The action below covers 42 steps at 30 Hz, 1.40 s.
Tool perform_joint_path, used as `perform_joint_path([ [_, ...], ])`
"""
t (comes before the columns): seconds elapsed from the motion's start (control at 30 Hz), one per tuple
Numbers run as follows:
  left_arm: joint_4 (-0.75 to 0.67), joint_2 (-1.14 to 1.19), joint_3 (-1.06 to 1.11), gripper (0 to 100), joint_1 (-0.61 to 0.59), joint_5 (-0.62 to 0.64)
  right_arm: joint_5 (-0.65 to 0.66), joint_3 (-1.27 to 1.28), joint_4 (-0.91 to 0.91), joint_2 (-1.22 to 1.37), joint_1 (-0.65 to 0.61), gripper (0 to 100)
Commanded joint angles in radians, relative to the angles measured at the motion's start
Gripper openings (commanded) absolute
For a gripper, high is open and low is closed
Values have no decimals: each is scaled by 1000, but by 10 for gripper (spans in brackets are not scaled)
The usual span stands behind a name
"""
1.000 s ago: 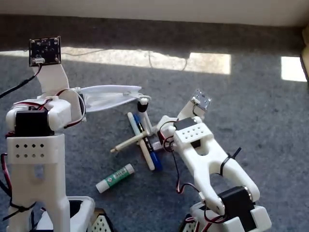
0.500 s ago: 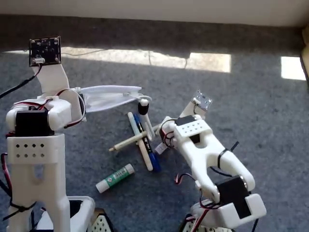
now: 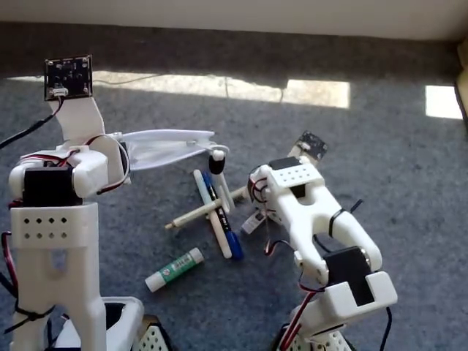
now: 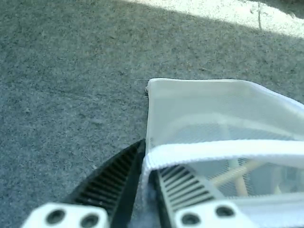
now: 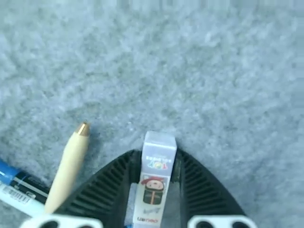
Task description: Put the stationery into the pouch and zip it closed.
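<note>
The white mesh pouch (image 3: 170, 145) hangs off the carpet, its mouth facing the pile of stationery. My left gripper (image 4: 145, 159) is shut on the pouch (image 4: 213, 114) at its rim corner. My right gripper (image 5: 159, 159) is closing on a small white eraser (image 5: 156, 178) with a printed sleeve, its fingers down at the carpet. In the high view the eraser (image 3: 254, 221) and right gripper (image 3: 251, 216) sit right of the pile. A cream pencil (image 3: 194, 215), a blue pen (image 3: 223, 219) and a white pen (image 3: 213, 214) lie crossed there. A black-and-white zip pull hangs from the end of the pouch.
A green-and-white glue stick (image 3: 174, 268) lies alone near the front, between the two arm bases. The pencil's tip (image 5: 81, 129) and the blue pen (image 5: 13, 183) lie close beside my right gripper. Grey carpet stretches open to the right and behind.
My right arm has shifted its rear part slightly to the left and drawn its gripper slightly back from the pile, and is closing it around the eraser. The left arm and pouch have not moved.
</note>
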Motion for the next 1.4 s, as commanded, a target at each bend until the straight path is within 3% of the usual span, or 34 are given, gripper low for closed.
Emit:
perform_joint_path([
  [0.0, -12, 16, 13, 7, -10, 9, 23, -19, 18, 4, 50, 104],
  [0.17, -12, 16, 13, 7, -10, 9, 120, -21, 18, 4, 50, 0],
  [0.33, -12, 16, 13, 7, -10, 9, 133, -31, 21, 2, 62, 5],
  [0.5, -12, 16, 13, 7, -10, 9, 137, -101, 165, -91, 107, 5],
  [0.87, -12, 16, 12, 7, -8, 9, 391, -111, 202, -329, 127, 5],
  [1.13, -32, 16, 5, 10, -8, 9, 519, -114, 196, -535, 93, 5],
  [1.37, -26, 22, -21, 7, 8, 9, 525, -120, 194, -725, 13, 5],
])
